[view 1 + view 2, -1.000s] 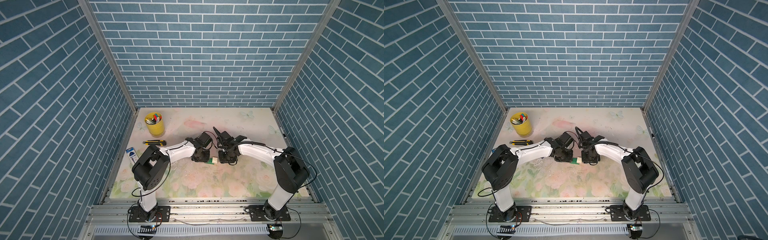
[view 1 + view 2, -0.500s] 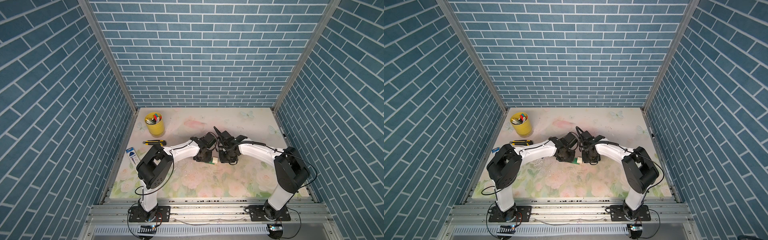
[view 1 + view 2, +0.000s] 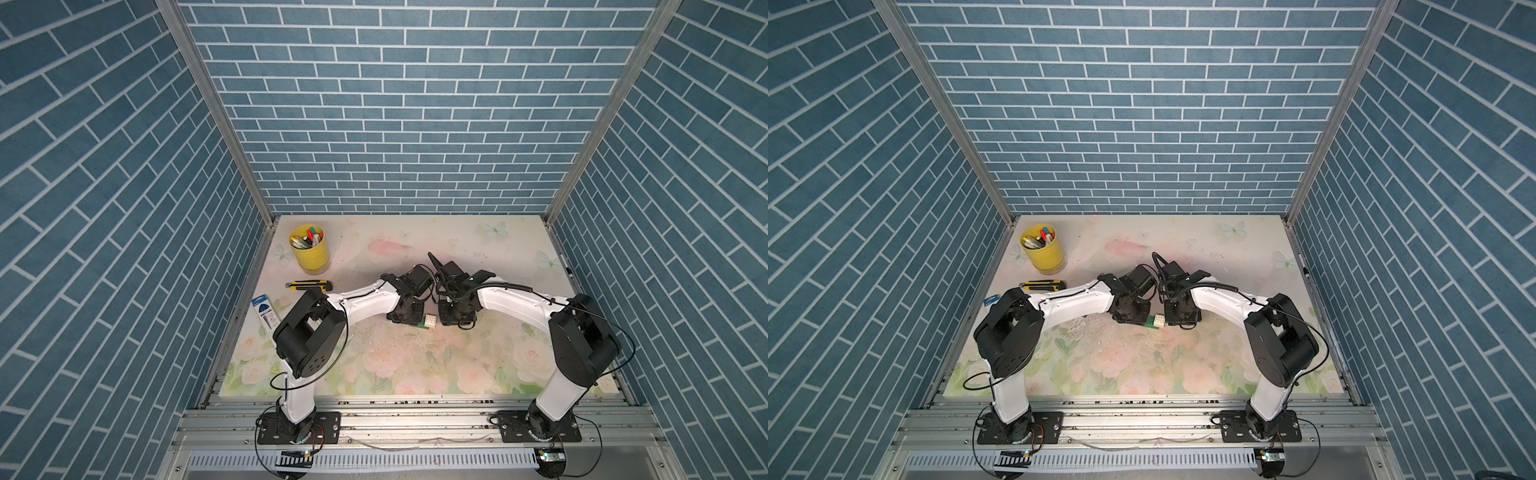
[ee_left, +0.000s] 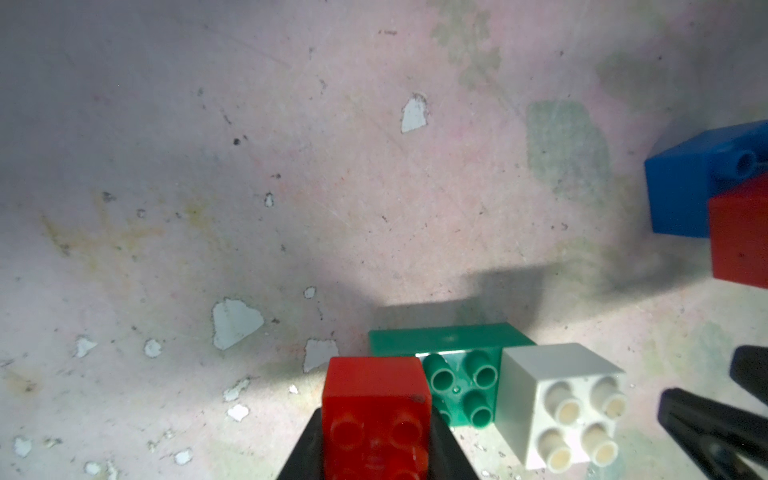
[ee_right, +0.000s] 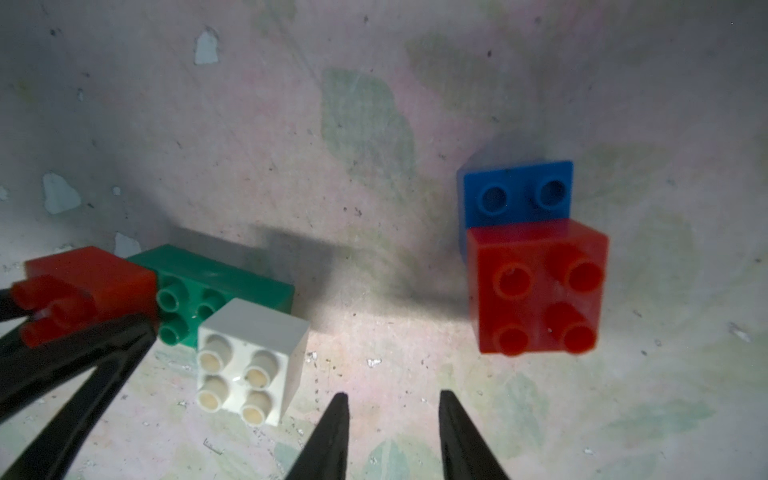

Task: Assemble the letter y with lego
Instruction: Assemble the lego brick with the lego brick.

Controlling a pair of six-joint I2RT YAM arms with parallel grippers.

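The left claw (image 4: 376, 415) is clenched on a red square brick (image 4: 376, 399), with one black finger on each side of it. This brick sits at one end of the green rectangular brick (image 4: 461, 374), and the white square brick (image 4: 561, 399) is at the other end. Four green studs are bare between them. I cannot tell whether the white one is pressed on the green one or only stands against it.

The long axis of the green rectangular brick goes from the red piece to the white piece. In both top views this line runs roughly from the left claw toward the right claw, near the middle of the floral surface (image 3: 415, 365). All studs point up.

The right claw (image 5: 391, 399) is released. Its two pointed fingertips stand apart with nothing between them, just beside the white square brick.

Apart from this group lies a second red brick (image 5: 536, 286). It is pressed on a blue brick (image 5: 517, 195) and shifted, so two blue studs are uncovered.

At the far left of the surface stands a yellow cup (image 3: 309, 249) with pens, and a utility knife (image 3: 308, 285) lies near it.
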